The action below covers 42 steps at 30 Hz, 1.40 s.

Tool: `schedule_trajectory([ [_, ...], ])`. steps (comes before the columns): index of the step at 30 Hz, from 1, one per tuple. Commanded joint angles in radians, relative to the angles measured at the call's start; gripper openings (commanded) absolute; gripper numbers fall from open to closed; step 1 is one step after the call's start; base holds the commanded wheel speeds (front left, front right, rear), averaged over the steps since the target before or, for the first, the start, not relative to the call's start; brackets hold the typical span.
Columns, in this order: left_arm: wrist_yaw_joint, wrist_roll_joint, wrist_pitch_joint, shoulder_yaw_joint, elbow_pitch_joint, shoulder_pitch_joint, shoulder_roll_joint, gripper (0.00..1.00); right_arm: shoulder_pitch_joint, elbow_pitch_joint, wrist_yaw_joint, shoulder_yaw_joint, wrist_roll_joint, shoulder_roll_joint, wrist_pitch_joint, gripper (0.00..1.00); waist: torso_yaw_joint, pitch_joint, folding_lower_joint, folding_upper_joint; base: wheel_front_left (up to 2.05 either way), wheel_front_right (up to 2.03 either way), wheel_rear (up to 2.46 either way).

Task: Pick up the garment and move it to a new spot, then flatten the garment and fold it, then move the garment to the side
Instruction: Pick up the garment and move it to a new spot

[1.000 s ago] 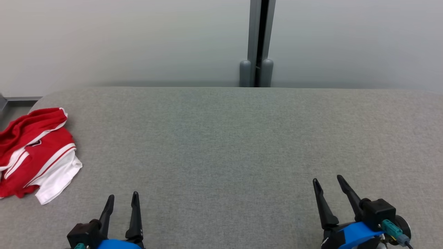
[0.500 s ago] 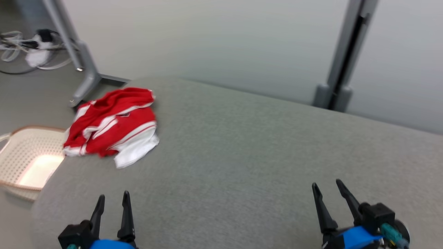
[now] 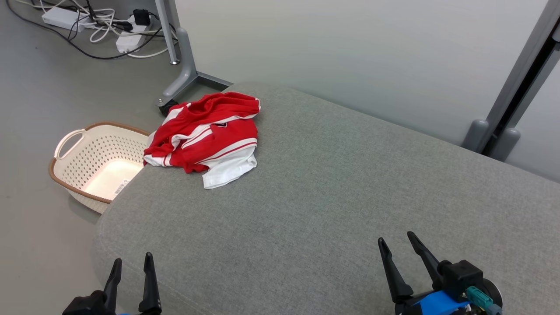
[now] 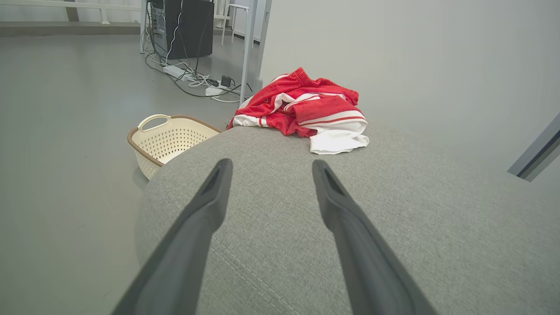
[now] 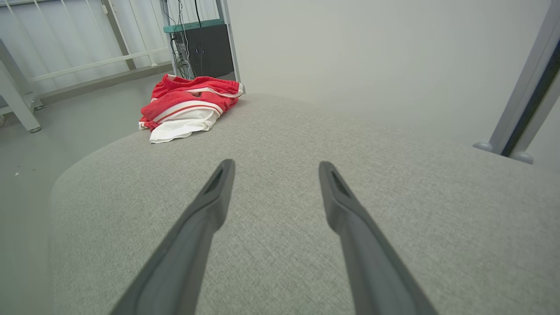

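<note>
The red and white garment [image 3: 205,135] lies in a crumpled heap on the far left corner of the grey table [image 3: 332,201]; its left side reaches the table's left edge and hangs a little over it; its far side comes close to the rounded far edge; a white flap sticks out on its near side.

From the garment, flat grey cloth runs wide to the right and down to the near edge; that is a lot of open room in the middle and on the right.

The left jaws are spread apart and hold nothing; their dark fingers [image 3: 150,280] sit over the rounded near left corner, with floor [image 3: 39,100] on their left; the right jaws are spread apart too and hold nothing; their fingers [image 3: 390,271] sit over the near right part of the table, well in from its side edge; both are well apart from the garment.

A cream basket [image 3: 83,153] with holes and a brown rim stands on the floor just beside the table's left edge, near the garment's hanging side; a grey metal leg [image 3: 183,74] stands close to the far left corner; white power strips and cables [image 3: 109,26] lie past it; a pale wall [image 3: 350,52] runs along behind the far edge; a grey post [image 3: 516,87] stands at the far right.
</note>
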Motion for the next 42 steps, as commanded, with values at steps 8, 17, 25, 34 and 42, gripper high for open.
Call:
schedule_trajectory([
  [8,0.005,-0.011,-0.003,0.024,-0.032,-0.002,-0.008,1.00,-0.010,-0.017,0.000,-0.005,-0.023,-0.005,-0.001,1.00,-0.024,0.033,0.0000,0.0000,0.00,0.00,0.00],
  [17,0.021,-0.038,0.031,0.147,-0.139,-0.215,0.145,1.00,-0.069,-0.094,0.000,-0.042,-0.106,-0.006,-0.001,1.00,-0.090,0.158,0.0000,0.0000,0.00,0.00,0.00],
  [25,0.013,-0.074,0.169,0.198,-0.108,-0.488,0.324,1.00,-0.133,-0.164,0.000,-0.017,-0.170,-0.005,-0.001,1.00,-0.170,0.275,0.0000,0.0000,0.00,0.00,0.00],
  [34,0.000,-0.180,0.350,0.112,0.160,-0.744,0.477,1.00,-0.191,-0.225,0.000,0.003,-0.250,-0.005,-0.001,1.00,-0.291,0.439,0.0000,0.0000,0.00,0.00,0.00],
  [42,-0.001,-0.293,0.378,0.030,0.400,-0.797,0.511,1.00,-0.171,-0.269,0.000,-0.033,-0.257,-0.005,-0.001,1.00,-0.365,0.526,0.0000,0.0000,0.00,0.00,0.00],
])
